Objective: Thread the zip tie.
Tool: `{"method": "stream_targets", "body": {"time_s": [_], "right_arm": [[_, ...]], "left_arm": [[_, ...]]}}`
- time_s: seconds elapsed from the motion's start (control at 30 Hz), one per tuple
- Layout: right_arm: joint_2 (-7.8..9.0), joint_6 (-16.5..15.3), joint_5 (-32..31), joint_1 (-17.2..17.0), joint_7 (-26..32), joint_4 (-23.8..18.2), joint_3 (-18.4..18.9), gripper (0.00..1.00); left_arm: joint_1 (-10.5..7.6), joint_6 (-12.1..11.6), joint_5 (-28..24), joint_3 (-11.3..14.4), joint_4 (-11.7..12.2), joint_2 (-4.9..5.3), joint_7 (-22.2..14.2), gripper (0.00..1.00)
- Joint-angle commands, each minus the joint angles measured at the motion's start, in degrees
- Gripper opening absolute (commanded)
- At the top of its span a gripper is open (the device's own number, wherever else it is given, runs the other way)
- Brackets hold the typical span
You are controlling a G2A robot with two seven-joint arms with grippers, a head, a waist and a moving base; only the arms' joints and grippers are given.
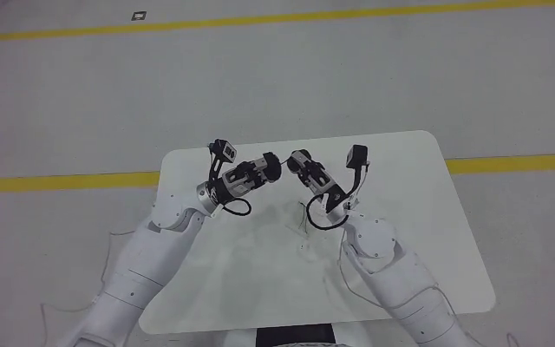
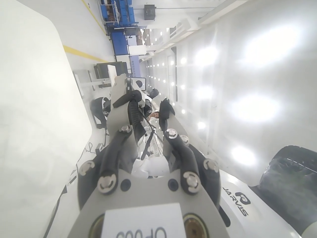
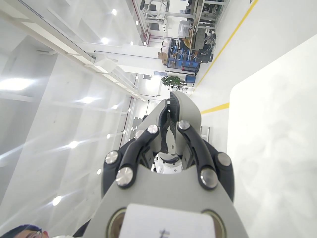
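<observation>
Both grippers hang over the middle of the white table [image 1: 408, 173], tips turned toward each other and a small gap apart. My left gripper [image 1: 274, 166] [image 2: 143, 95] is open, its two fingers spread. In the left wrist view the right arm's gripper shows through that gap, and I see a thin black zip tie between the left pads. My right gripper [image 1: 295, 161] [image 3: 171, 100] is shut, its ribbed pads pressed together. I cannot make out anything between them. A faint thin line [image 1: 300, 224] lies on the table below the grippers. I cannot tell whether it is another zip tie.
The table's rounded corners and edges show in both wrist views [image 2: 57, 50] [image 3: 247, 87]. Yellow floor lines [image 1: 78, 181] run behind and beside the table. Bare white tabletop lies on either side of the arms.
</observation>
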Motion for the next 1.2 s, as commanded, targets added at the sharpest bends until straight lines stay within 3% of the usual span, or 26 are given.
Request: {"method": "stream_targets", "body": {"time_s": [0.0, 0.43, 1.17], "right_arm": [[0.0, 0.3, -0.5, -0.1, 0.0, 0.1, 0.1, 0.0], [-0.46, 1.7, -2.0, -0.4, -3.9, 0.3, 0.8, 0.0], [-1.05, 0.9, -4.6, -0.3, -2.3, 0.4, -0.2, 0.0]], "left_arm": [[0.04, 0.1, 0.1, 0.0, 0.0, -0.02, 0.1, 0.22], [0.19, 1.1, 2.4, -0.1, -0.2, -0.03, 0.3, 0.24], [-0.67, 1.4, 3.4, 0.4, 1.1, -0.43, 0.7, 0.19]]}}
